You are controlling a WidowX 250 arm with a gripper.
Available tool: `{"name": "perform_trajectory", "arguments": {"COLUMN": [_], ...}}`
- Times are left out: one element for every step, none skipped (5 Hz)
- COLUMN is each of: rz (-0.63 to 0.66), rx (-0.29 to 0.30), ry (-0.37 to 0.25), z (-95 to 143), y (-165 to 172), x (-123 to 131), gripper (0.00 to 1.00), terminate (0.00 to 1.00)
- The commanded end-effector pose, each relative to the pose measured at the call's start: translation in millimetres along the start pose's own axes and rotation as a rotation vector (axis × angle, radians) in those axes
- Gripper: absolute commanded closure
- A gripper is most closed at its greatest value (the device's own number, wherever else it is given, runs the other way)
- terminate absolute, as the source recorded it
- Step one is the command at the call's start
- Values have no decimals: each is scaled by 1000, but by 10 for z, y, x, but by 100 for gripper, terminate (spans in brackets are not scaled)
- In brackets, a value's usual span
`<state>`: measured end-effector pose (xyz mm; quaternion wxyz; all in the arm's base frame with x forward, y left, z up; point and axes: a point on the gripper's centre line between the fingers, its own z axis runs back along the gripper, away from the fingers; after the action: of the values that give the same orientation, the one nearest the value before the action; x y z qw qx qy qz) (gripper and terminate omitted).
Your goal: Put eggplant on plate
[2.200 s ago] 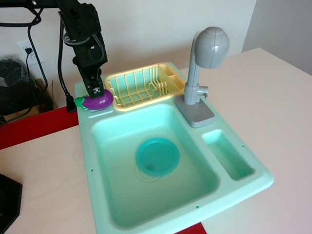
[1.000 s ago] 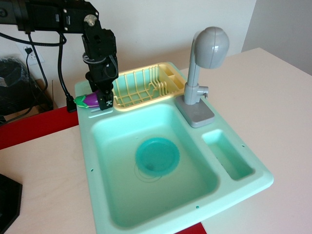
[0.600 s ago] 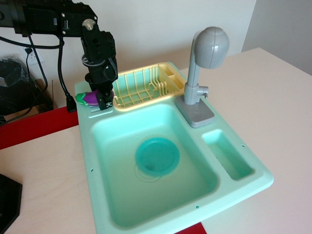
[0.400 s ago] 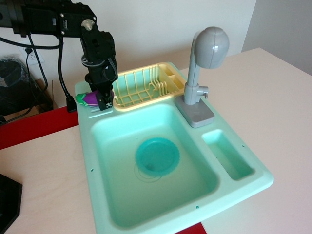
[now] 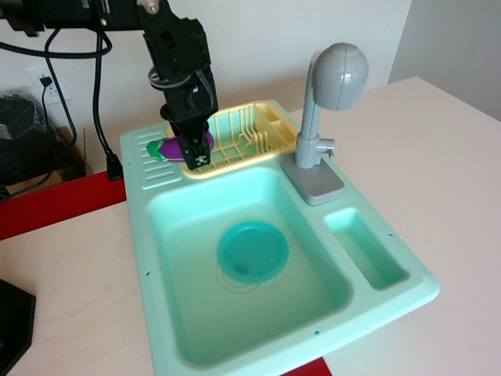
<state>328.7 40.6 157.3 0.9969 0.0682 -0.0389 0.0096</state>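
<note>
Eggplant (image 5: 182, 146), a small glossy purple toy with a bright green leafy cap, is clamped in the black gripper (image 5: 192, 150) and held off the surface, above the back left part of the mint-green sink unit (image 5: 156, 258). Its green cap points toward nine o'clock, sticking out past the gripper, while a sliver of the purple body shows on either side of the dark fingers. The fingers are drawn in narrow around the toy, pressing it from both sides, with a small black-and-white patterned tag at the lower fingertip.

From the middle of the scene, the gripper and eggplant sit at about eleven o'clock, over the seam where the sink's flat back ledge meets the left end of the yellow dish rack (image 5: 243, 135). The black robot arm (image 5: 176, 47) comes in from the upper left corner, with cables (image 5: 98, 94) trailing down behind it toward a wall outlet (image 5: 43, 81).

The plate (image 5: 252, 251), small, round and teal-blue with a raised rim (darker than the basin around it), lies flat on the floor of the main basin near the picture's centre, at roughly five o'clock from the eggplant and well apart from it.

A grey toy faucet (image 5: 329, 102) stands at about two o'clock, just right of the rack. A narrow side compartment (image 5: 366, 249) lies at four o'clock. The sink rests on a pale wooden table (image 5: 438, 180).
</note>
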Motion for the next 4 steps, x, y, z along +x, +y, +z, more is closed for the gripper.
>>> {"name": "perform_trajectory", "arguments": {"rz": [-47, -104, -131, -138], "rx": [-46, -63, -59, -44], "ry": [-47, -34, -13, 6], "z": [119, 20, -156, -367], "y": [-323, -633, -848, -978], "x": [129, 124, 126, 157], "gripper": [100, 100, 100, 100], "terminate": [0, 0, 0, 0]}}
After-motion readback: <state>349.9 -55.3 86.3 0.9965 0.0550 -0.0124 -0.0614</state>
